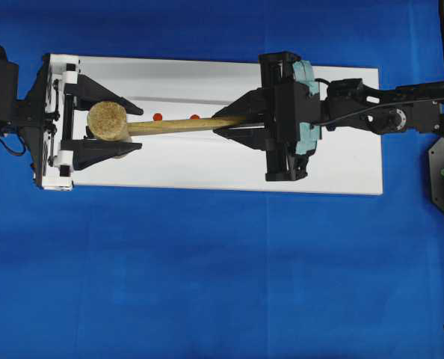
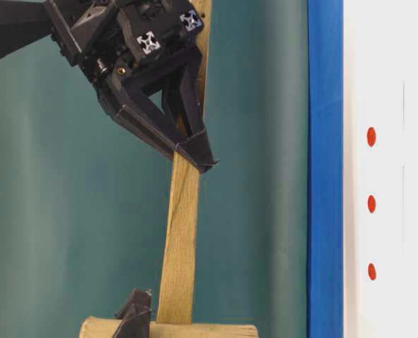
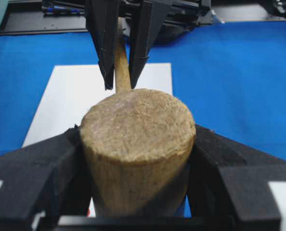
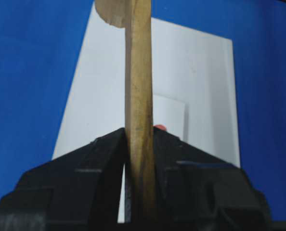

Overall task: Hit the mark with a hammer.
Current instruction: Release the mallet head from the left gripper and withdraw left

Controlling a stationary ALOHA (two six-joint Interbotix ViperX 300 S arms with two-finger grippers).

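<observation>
Overhead view: wooden mallet [image 1: 158, 125] is held in the air over the white board [image 1: 334, 168] by both arms. Left claw [image 1: 128, 127] sits at 9 o'clock of the board, fingers either side of the thick cylindrical head, clamped on it. Left wrist view confirms both pads pressed against the head's sides. Right claw [image 1: 226, 123] comes in from 3 o'clock and is closed on the flat handle around its middle. Right wrist view shows the handle pinched between both fingers.

Step, as I read it: handover, mid-transfer. Both claws grip at once, nothing swung yet. The right one has the handle, which is the grip you'd want for striking.

Red marks: two dots [image 1: 157, 117] visible overhead just at 12 o'clock of the handle; table-level view shows three in a row [image 2: 371, 203] on the board.

Next move needs: left claw to open and back off toward 9 o'clock clear of the head, then the right arm to line the head up over a dot and bring it down. Risk: the handle is flat and tapering and the head is heavy, so it could pivot in the pinch once the left side lets go.

Writing: no brand, label or readable text anywhere. Blue cloth [image 1: 207, 284] on the bench is plain.
</observation>
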